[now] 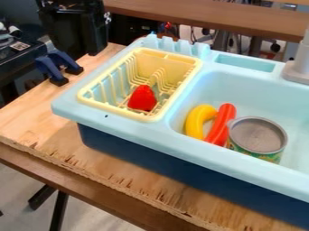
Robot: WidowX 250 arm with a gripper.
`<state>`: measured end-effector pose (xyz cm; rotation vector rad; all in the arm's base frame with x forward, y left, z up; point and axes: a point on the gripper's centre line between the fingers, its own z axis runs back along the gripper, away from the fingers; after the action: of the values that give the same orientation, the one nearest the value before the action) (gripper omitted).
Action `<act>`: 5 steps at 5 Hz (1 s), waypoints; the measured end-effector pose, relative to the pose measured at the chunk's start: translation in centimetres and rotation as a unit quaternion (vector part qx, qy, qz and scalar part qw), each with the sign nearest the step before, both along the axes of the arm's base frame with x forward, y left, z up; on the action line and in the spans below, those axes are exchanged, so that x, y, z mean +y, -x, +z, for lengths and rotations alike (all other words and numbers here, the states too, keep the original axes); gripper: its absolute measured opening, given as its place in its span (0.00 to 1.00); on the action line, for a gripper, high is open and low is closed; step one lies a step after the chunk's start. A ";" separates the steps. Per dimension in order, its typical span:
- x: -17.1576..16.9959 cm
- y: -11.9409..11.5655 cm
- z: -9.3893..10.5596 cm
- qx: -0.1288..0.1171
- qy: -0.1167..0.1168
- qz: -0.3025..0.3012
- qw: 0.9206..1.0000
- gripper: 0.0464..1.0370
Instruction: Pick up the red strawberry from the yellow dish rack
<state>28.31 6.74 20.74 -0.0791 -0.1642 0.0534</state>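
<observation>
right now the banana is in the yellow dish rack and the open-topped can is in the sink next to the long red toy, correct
Not quite: the camera view shows the banana in the sink, not the yellow dish rack. The can is there too, next to the long red toy.

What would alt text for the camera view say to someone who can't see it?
A toy sink on a wooden table has a yellow banana, a long red toy and a can in its basin. Beside the basin, a pale yellow rack holds a small red toy.
</observation>
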 end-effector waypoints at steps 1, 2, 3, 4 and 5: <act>-0.1 0.0 -0.9 0.014 0.004 -0.002 1.000 0.96; -1.3 -1.5 -2.2 0.008 -0.018 -0.031 0.999 0.96; -2.9 -3.3 -3.9 0.002 -0.019 -0.051 0.999 0.96; -3.8 -4.2 -5.2 -0.004 -0.021 -0.064 0.998 0.96; -4.3 -5.1 -7.0 0.005 -0.021 -0.071 0.997 0.96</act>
<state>33.36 2.41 13.73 -0.0492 -0.1496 -0.0907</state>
